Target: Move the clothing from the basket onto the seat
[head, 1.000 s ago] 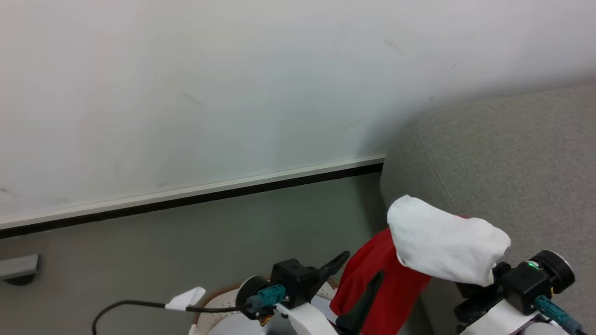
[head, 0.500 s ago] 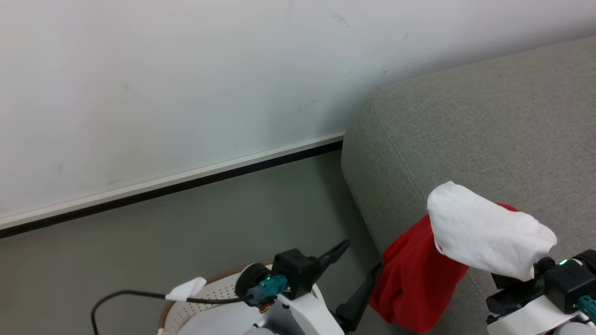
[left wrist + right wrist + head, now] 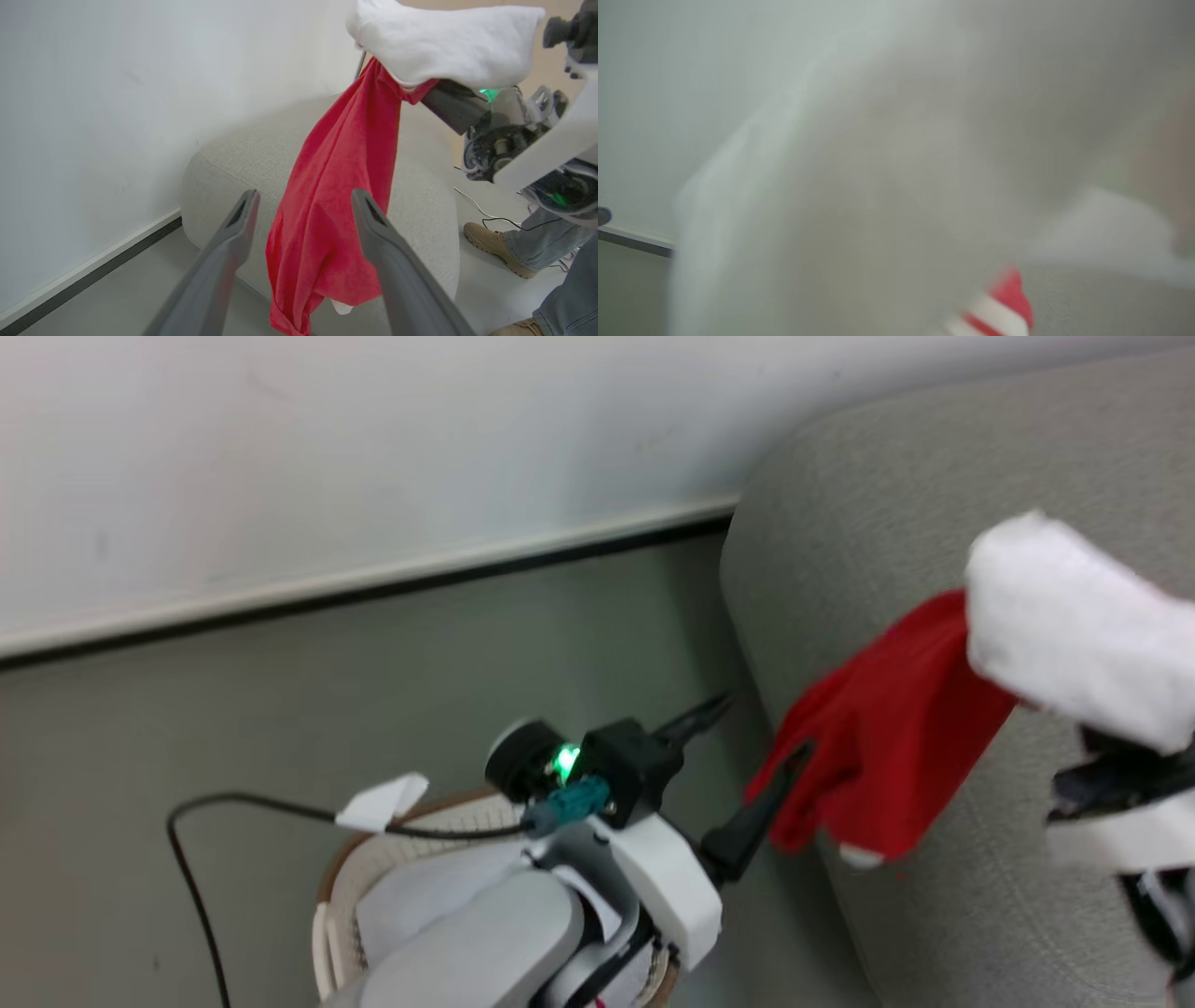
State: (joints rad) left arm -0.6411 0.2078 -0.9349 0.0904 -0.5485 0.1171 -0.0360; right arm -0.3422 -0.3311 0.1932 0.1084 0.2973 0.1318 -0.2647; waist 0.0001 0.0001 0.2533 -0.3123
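Note:
A red garment with a white panel [image 3: 887, 747] hangs from my right gripper [image 3: 434, 95], which is shut on it with its fingertips hidden under the white fabric [image 3: 1074, 625]. The cloth dangles over the rounded left end of the grey seat [image 3: 868, 504], and its lower hem hangs beside the seat's side. My left gripper [image 3: 761, 728] is open and empty; in the left wrist view its fingers [image 3: 243, 219] frame the hanging red cloth [image 3: 336, 186] without touching it. The white perforated basket [image 3: 341, 887] stands on the floor under my left forearm. Blurred white fabric and a red-and-white striped edge [image 3: 1004, 303] cover the right wrist view.
A pale sheet [image 3: 420, 905] lies in the basket. A black cable [image 3: 187, 859] loops over the floor to the left. The white wall with its dark baseboard [image 3: 373, 588] runs behind. A person's tan shoes and jeans [image 3: 500, 242] stand beyond the seat's far side.
The head camera has shifted. My right gripper has carried the garment higher and further right over the seat's end. The left gripper stays open near the basket.

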